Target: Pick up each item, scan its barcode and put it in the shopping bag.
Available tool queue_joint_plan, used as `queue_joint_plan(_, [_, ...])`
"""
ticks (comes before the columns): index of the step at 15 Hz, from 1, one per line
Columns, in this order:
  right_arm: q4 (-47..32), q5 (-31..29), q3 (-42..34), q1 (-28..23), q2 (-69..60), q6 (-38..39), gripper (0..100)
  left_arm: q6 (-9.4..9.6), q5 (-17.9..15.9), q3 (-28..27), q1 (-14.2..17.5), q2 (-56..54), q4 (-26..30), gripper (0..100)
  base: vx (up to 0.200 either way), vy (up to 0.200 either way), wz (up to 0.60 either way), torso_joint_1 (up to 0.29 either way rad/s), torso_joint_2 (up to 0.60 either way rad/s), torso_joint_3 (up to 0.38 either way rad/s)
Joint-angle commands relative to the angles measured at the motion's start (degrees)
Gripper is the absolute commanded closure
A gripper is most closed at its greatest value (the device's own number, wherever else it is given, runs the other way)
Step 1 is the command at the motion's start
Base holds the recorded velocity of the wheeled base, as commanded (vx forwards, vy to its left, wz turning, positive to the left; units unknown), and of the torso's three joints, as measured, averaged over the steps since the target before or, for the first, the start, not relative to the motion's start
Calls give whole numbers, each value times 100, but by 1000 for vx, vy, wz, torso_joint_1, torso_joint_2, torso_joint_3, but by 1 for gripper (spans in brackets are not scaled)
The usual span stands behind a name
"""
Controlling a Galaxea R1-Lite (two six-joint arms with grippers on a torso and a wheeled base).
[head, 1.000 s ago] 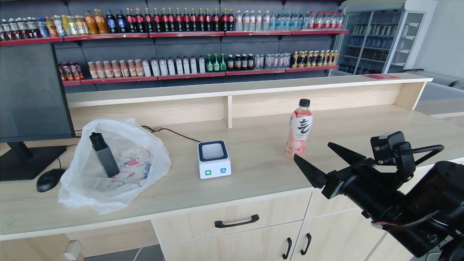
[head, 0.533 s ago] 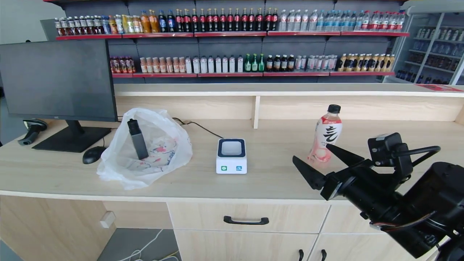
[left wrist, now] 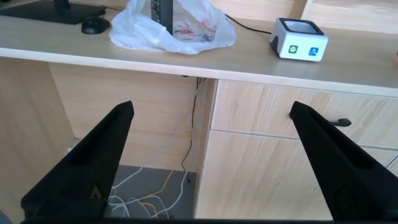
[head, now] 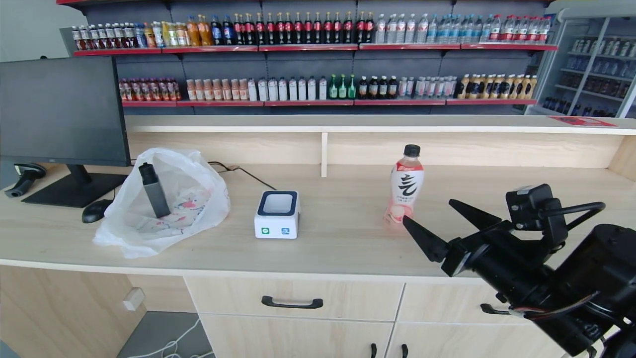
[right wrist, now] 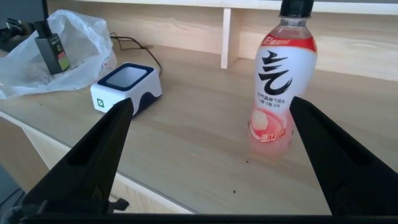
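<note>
Head view has panned since the earlier frames, while the counter items are unmoved; right gripper (head: 426, 209) still spread wide and empty, just short of the upright pink bottle (head: 406, 186), which bears a white label with one large black character. Left gripper (left wrist: 209, 109) likewise released, low before the drawers. Pale wood counter (head: 338, 238): scanner (head: 277, 215) with green and blue icons, shopping bag (head: 198, 199) holding a grey bottle (head: 154, 191), monitor (head: 59, 109); drink shelves (head: 308, 48) behind.

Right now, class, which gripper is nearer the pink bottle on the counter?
Right. The right gripper, open, points at the pink bottle from just in front of it. The left gripper, also open, is low before the cabinet fronts under the counter, far from it.
</note>
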State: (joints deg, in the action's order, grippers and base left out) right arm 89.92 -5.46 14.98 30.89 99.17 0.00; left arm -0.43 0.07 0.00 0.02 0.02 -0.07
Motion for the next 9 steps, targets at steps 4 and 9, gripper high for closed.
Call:
queue_joint_plan(4, [8,1,-30,5,-38,0,0,25,1,0,6,-2,-1,0,0,0,0,0,0,0])
queue_joint_plan(9, [8,1,-101,5,-47,0,0,25,1,0,-2,-2,-1,0,40,0,0,1,1,0])
